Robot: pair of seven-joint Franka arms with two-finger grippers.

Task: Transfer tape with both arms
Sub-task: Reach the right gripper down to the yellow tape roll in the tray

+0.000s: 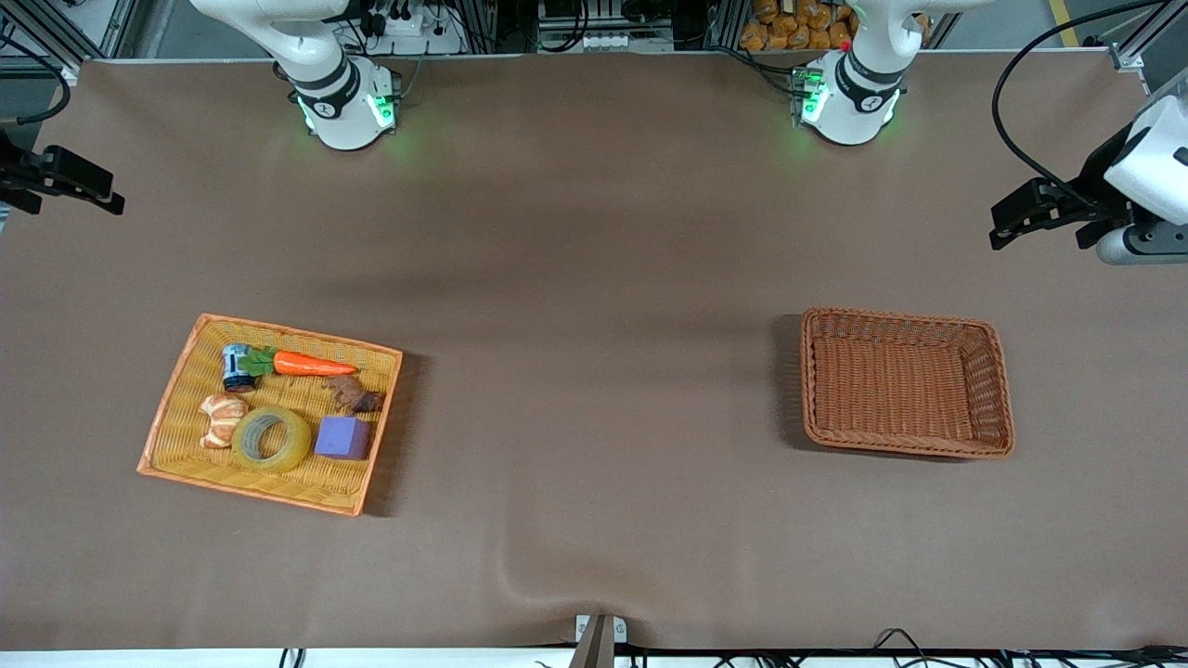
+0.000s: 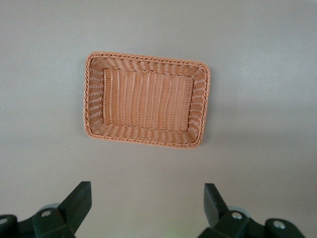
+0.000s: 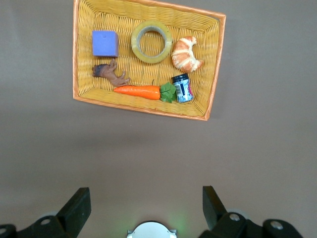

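The tape [image 1: 299, 445], a yellowish translucent ring, lies flat in the yellow wicker basket [image 1: 306, 334] toward the right arm's end of the table, between a croissant and a purple cube. It also shows in the right wrist view [image 3: 151, 59]. My right gripper [image 1: 111, 199] is open and empty, held high over the table at that end; the right wrist view [image 3: 146, 196] shows it well above bare table beside the basket. My left gripper [image 1: 998, 227] is open and empty, high at the left arm's end of the table; it also shows in the left wrist view [image 2: 148, 191].
The yellow basket [image 3: 148, 110] also holds a carrot [image 1: 311, 364], a croissant [image 1: 223, 419], a purple cube [image 1: 343, 438], a small jar [image 1: 237, 366] and a brown figure [image 1: 355, 397]. An empty brown wicker basket [image 1: 905, 320] stands toward the left arm's end and shows in the left wrist view [image 2: 148, 58].
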